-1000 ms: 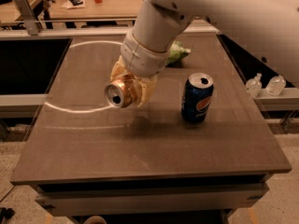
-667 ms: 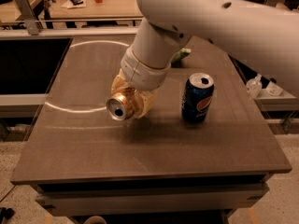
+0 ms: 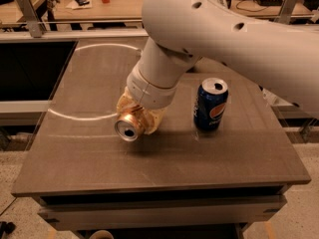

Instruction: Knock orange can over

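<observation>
claw [image 3: 140, 114]: below the white wrist, pinched around the orange can [image 3: 128, 128]
can position: tipped over, silver top turned toward the camera, left of the upright blue Pepsi can [image 3: 211, 105]
change: can is carried lower toward the tabletop [image 3: 209, 158] than a second ago
task: judged nearly done; release is still needed

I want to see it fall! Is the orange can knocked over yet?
Nearly. Done: the golden-orange aluminium drink can is tipped onto its side, silver top facing the camera. In hand: the gripper sits right against it, above the middle of the brown table; it still holds the can. Left: probably the gripper letting go and backing away. The blue Pepsi can stands upright beside them, apart.
</observation>
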Action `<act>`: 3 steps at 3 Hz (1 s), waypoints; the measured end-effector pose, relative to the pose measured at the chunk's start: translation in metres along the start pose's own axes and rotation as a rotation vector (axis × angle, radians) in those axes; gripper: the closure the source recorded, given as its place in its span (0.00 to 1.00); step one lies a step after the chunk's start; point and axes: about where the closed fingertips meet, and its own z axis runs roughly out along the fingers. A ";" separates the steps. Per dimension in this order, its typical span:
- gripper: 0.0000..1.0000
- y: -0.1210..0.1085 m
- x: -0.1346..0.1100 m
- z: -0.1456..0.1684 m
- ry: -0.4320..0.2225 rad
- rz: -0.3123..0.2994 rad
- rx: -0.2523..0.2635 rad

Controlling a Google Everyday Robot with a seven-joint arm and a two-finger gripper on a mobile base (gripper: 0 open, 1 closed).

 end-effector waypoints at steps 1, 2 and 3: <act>1.00 0.007 -0.003 0.007 0.003 -0.050 -0.029; 1.00 0.011 -0.003 0.011 0.007 -0.080 -0.056; 1.00 0.015 -0.003 0.014 0.009 -0.100 -0.082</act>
